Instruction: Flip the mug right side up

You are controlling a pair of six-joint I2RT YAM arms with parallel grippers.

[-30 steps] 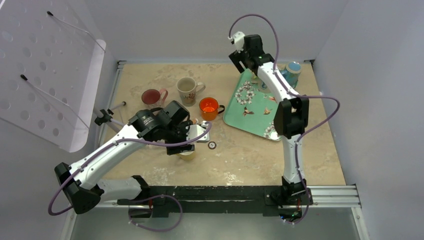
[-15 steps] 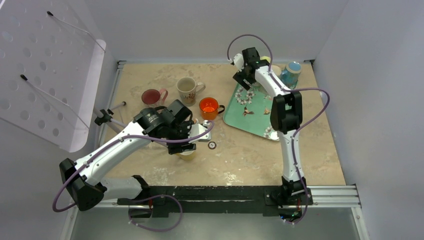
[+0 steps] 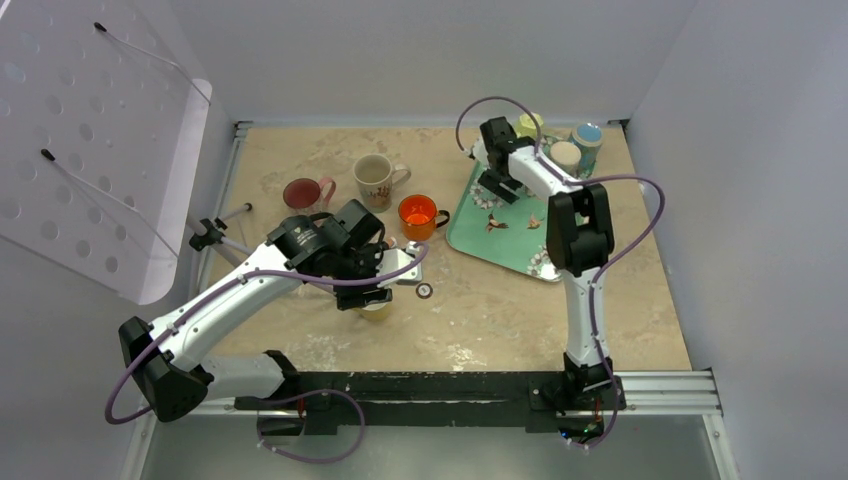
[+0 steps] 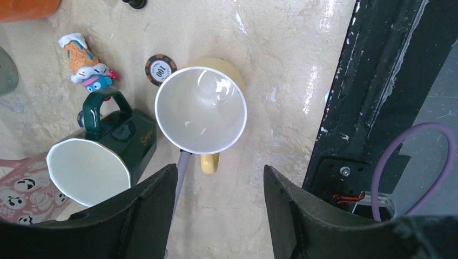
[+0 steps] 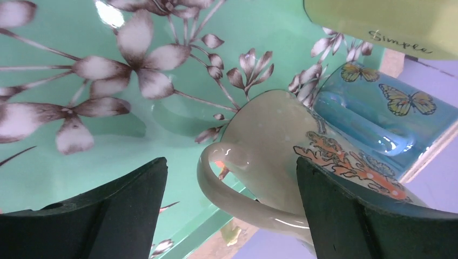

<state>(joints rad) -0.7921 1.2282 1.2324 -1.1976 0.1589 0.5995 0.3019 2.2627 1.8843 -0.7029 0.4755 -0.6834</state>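
A cream mug with an orange coral print stands at the back of the teal tray, apparently base up. In the right wrist view the cream mug is close ahead, its handle pointing between my fingers. My right gripper is open and empty, low over the tray, not touching the mug. My left gripper is open and empty, above a yellow mug that stands upright with its mouth up.
A blue butterfly mug and a lime mug stand behind the cream one. A dark green mug stands upright by the yellow mug, near a poker chip and an ice-cream toy. Orange, white and pink mugs stand mid-table.
My right arm has come down from high above the back of the table to just over the tray, near the cream mug. My left arm has barely moved.
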